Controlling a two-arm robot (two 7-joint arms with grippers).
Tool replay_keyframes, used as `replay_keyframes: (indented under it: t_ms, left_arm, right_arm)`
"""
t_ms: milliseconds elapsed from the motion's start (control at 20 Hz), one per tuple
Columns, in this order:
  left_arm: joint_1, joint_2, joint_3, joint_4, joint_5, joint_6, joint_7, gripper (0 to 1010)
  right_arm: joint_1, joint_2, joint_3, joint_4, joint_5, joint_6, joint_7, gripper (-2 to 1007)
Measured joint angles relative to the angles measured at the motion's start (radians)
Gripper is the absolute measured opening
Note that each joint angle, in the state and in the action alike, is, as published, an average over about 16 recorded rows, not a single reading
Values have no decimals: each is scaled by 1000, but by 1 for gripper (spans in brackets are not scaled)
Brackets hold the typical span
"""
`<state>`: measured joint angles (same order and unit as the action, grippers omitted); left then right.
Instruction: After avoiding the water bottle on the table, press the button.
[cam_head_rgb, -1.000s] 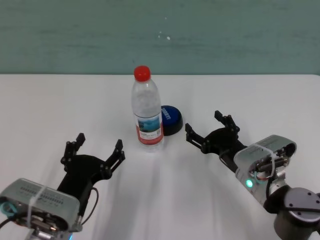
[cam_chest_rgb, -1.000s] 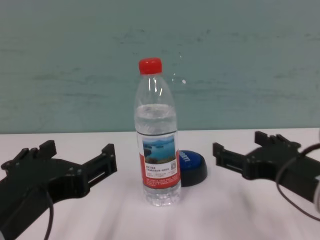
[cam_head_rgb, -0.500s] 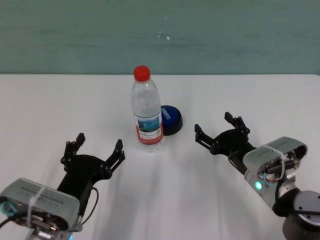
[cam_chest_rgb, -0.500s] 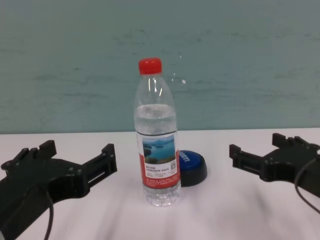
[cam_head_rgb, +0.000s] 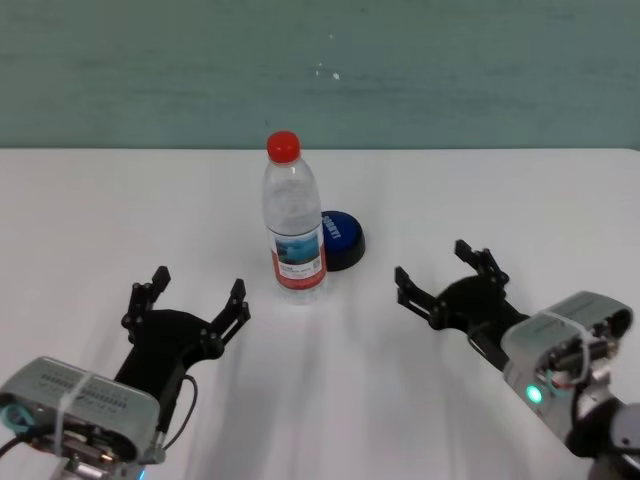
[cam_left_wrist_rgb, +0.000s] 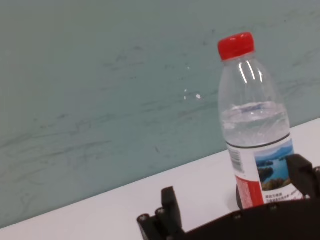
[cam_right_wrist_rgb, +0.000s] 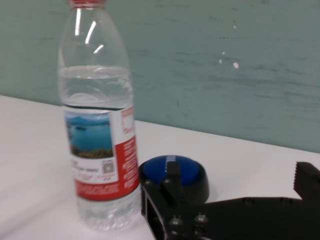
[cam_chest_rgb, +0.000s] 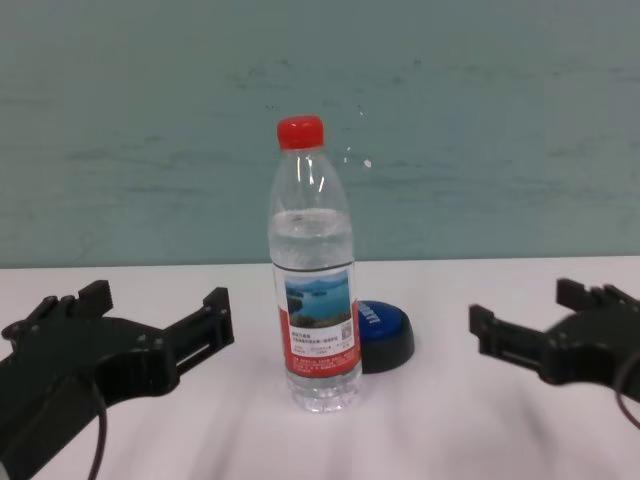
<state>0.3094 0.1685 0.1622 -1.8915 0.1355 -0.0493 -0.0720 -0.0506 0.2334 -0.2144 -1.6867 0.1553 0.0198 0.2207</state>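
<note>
On my screens both grippers sit low over the near part of the white worktop (cam_head_rgb: 90, 200), one to each side of the things in the middle.

My left gripper (cam_head_rgb: 190, 305) is parked near the front left, its fingers (cam_chest_rgb: 210, 310) spread wide with nothing between them. It points toward the bottle from the near left and stands apart from it.

My right gripper (cam_head_rgb: 447, 270) is on the near right, also with its fingers (cam_chest_rgb: 490, 330) wide apart and empty. It lies off to the right of the button and the bottle, well apart from both, with bare worktop between. In the right wrist view the button shows just past one fingertip, and the bottle stands to the side of it.

Farther out, about the middle of the worktop, the bottle (cam_head_rgb: 293, 225) stands upright with its red cap on. It is clear, holds water to a little above the label, and the label shows a lake picture over a red band.

The button (cam_head_rgb: 343, 238) sits just behind the bottle and to its right, close beside the base; I cannot tell whether they touch. From the chest view the bottle hides its left edge. Its blue dome with white lettering rests on a black base, flat on the worktop.

Beyond the far edge is a plain teal wall (cam_head_rgb: 450, 70).
</note>
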Motion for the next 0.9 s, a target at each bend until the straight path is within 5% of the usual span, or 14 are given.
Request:
replay_keyframes:
  t_ms: [400, 900]
  left_arm:
    - [0, 0, 0, 0, 0, 0, 0, 1000]
    - [0, 0, 0, 0, 0, 0, 0, 1000]
  right_arm:
    - [-42, 25, 7, -46, 4, 7, 12, 1004]
    - [-47, 31, 7, -51, 5, 2, 19, 1004]
